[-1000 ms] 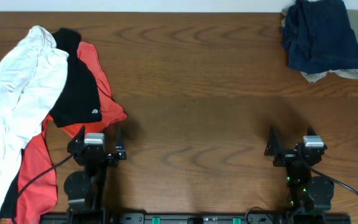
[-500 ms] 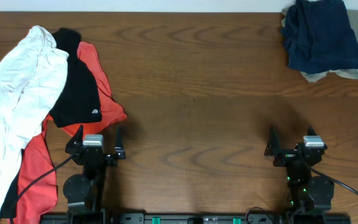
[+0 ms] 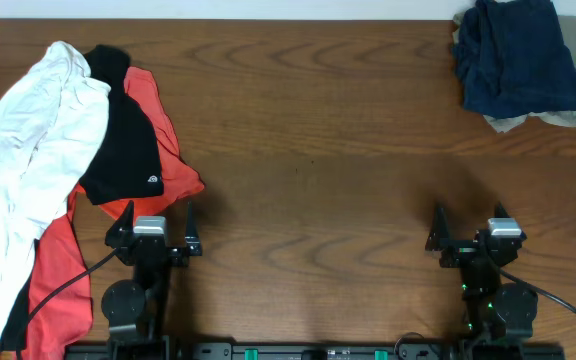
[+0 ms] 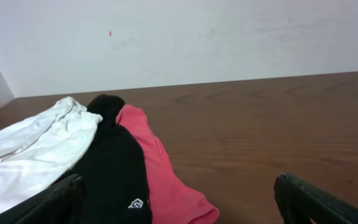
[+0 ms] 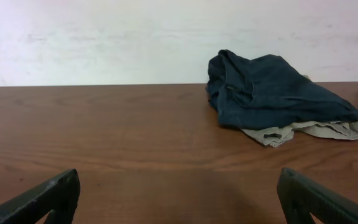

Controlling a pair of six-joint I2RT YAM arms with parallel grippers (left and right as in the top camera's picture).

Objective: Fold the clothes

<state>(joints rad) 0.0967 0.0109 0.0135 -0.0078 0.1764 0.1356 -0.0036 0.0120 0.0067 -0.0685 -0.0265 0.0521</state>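
Observation:
A crumpled dark navy garment [image 3: 516, 58] lies at the far right corner, also in the right wrist view [image 5: 272, 90], on top of an olive-khaki piece [image 5: 303, 130]. At the left lie a white garment [image 3: 28, 160], a black one [image 3: 120, 140] and a coral-red one [image 3: 163, 140]; they show in the left wrist view too: white [image 4: 30, 149], black [image 4: 114, 168], coral-red [image 4: 160, 168]. My left gripper [image 3: 158, 220] is open and empty by the coral-red edge. My right gripper [image 3: 466, 222] is open and empty over bare wood.
The brown wooden table [image 3: 308, 150] spans the view, with a white wall behind it [image 5: 104, 37]. The arm bases and cables sit at the near edge [image 3: 318, 350].

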